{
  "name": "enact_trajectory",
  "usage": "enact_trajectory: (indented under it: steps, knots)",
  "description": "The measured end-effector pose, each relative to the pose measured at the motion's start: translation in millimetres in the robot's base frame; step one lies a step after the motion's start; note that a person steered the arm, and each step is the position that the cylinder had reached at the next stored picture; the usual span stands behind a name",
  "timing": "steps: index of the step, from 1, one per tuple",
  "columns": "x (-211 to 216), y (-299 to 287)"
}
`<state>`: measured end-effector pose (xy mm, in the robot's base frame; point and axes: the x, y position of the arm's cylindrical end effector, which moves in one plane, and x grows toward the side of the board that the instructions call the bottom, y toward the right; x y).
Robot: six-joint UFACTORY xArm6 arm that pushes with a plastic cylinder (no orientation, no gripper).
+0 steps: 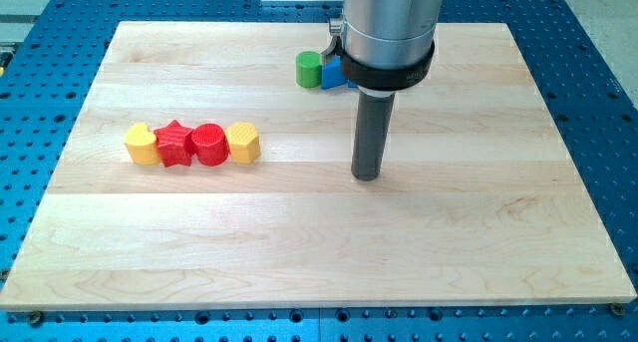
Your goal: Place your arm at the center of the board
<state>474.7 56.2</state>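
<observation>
a: where is my tip (368,176) right now?

b: it rests on the wooden board (319,252), a little to the view's right of the board's middle and close to its mid-height. the dark rod (371,133) stands straight up from it into the grey arm housing (391,28) at the view's top.

a: and the tool, is it open, does it hold anything?

b: there are no jaws at all, only the plain rod, so nothing opens or closes and nothing is held. the tip touches no block.

a: what blocks are near it?

b: behind the arm, toward the view's top, a green cylinder (309,69) sits just beside a blue block (332,75); the blue one is partly hidden by the housing, so i cannot tell its shape. both are apart from the tip.

a: and the others?

b: a row on the view's left, well apart from the tip: a yellow heart-like block (142,144), a red star (174,144), a red cylinder (208,143) and a yellow block (243,142), each touching its neighbour.

a: what carries the board?

b: a blue desk (598,103) with a grid of holes.
</observation>
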Motion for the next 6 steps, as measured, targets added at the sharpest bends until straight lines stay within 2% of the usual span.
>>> enact_trajectory:
  steps: [3,4,6]
  knots:
    - [-6,1]
    - [-46,28]
    - [-58,30]
